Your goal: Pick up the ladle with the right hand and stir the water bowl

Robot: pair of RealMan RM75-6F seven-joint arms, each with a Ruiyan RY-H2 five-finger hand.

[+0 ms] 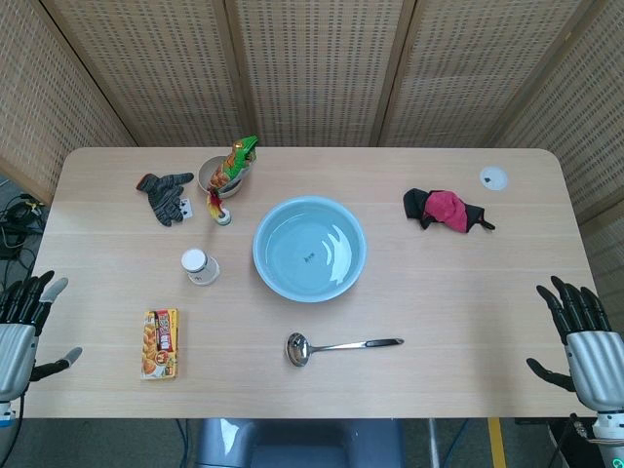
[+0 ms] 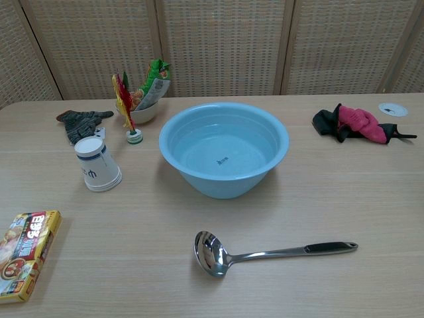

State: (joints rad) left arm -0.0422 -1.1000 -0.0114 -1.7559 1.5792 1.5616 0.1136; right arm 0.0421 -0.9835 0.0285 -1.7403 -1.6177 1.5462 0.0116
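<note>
Ladle (image 1: 341,346) flat on table (image 1: 468,302), just before water bowl (image 1: 309,248); handle pointing toward right robot hand (image 1: 583,341), nearer than left robot hand (image 1: 24,327). Both released, holding nothing.

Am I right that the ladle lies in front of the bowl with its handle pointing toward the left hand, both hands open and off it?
Not quite. The ladle does lie in front of the bowl, but its handle points toward the right hand, with the scoop end toward the left hand. The head view shows this. Both hands are open and off it, as you said.
</note>
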